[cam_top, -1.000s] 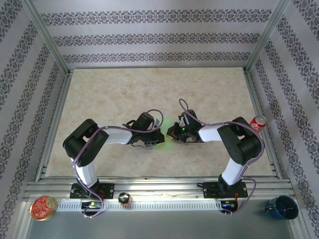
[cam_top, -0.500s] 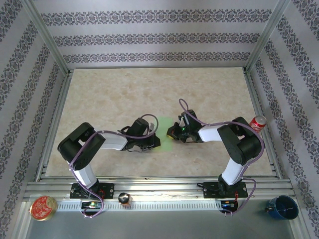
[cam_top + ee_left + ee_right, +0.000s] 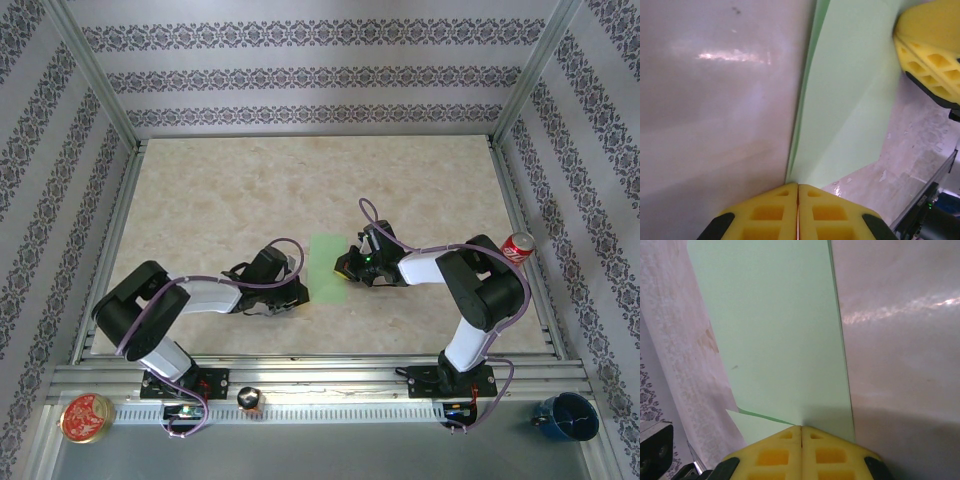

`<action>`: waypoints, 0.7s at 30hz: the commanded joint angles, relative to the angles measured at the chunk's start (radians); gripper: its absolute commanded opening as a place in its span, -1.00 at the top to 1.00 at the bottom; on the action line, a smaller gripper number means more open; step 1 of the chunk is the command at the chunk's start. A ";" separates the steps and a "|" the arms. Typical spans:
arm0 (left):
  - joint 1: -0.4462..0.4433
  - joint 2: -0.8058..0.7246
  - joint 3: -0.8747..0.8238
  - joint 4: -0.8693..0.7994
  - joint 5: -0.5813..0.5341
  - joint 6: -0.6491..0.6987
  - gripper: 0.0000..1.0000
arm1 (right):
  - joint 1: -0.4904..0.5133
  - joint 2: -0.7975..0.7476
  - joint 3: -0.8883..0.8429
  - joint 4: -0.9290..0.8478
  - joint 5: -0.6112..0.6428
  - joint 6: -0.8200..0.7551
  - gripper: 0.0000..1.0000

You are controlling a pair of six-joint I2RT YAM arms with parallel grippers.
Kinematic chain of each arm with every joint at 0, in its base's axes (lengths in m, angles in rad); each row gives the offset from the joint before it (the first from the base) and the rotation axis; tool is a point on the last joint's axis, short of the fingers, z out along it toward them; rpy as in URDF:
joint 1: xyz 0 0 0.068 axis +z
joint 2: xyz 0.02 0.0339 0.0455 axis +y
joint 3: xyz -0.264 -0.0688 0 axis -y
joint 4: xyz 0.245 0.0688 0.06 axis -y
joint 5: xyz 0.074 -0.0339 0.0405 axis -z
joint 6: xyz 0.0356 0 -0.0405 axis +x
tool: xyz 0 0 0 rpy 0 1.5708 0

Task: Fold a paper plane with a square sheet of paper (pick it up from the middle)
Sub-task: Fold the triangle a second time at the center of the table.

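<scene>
Paper: the square sheet of paper [image 3: 327, 268] lies on the bench [image 3: 230, 190] as a narrow upright strip, apparently doubled over on itself, midway between the two arms.
Layers: in the left wrist view the long edge nearest that claw shows two layers, with a darker sliver between them. In the right wrist view a small corner of the under layer pokes out past the top one, so the halves look slightly out of register.
Lie of the paper: mostly flat, though the edge near the left claw seems a little lifted. I cannot tell which long edge is the fold.
Left claw: the left claw [image 3: 798, 186] has its fingers pressed together and holds nothing. Its tips sit just at the strip's near corner, and whether they touch it is hard to tell.
Right claw: the right claw [image 3: 801, 429] also has its fingers pressed together. Its tips are on the paper at the opposite long edge, apparently pinning it to the bench.
Step in hand: judged to be flattening the half fold into a firm crease.
How to do it well: keep the right claw's hold steady so the strip cannot skate. Run the left claw's closed tips along the edge low and slow, from the corner outward, pressing down rather than pushing sideways.
Watch for: thin paper buckles or drags if the tips catch the loose layer, and the peeking corner may want squaring up before the crease is set hard.
Surroundings: a red can [image 3: 518, 246] stands near the right arm's elbow, well apart from the paper.
</scene>
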 commanded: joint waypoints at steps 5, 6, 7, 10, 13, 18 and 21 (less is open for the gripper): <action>-0.006 -0.079 0.112 -0.113 -0.037 0.116 0.83 | -0.004 0.042 -0.022 -0.091 0.053 -0.002 1.00; -0.005 -0.068 0.134 -0.118 -0.033 0.132 0.83 | -0.004 0.040 -0.023 -0.090 0.053 -0.002 1.00; -0.002 -0.054 0.155 -0.124 -0.031 0.145 0.83 | -0.003 0.038 -0.024 -0.089 0.054 -0.002 1.00; 0.011 0.021 0.214 -0.128 -0.001 0.162 0.84 | -0.003 0.030 -0.024 -0.091 0.056 -0.001 1.00; 0.017 0.097 0.252 -0.136 0.005 0.163 0.86 | -0.004 0.025 -0.024 -0.092 0.055 0.000 1.00; 0.017 0.168 0.247 -0.146 -0.004 0.159 0.90 | -0.003 0.019 -0.019 -0.083 0.047 -0.004 1.00; 0.016 0.178 0.213 -0.139 -0.012 0.156 0.91 | 0.000 0.006 -0.013 -0.078 0.036 -0.019 1.00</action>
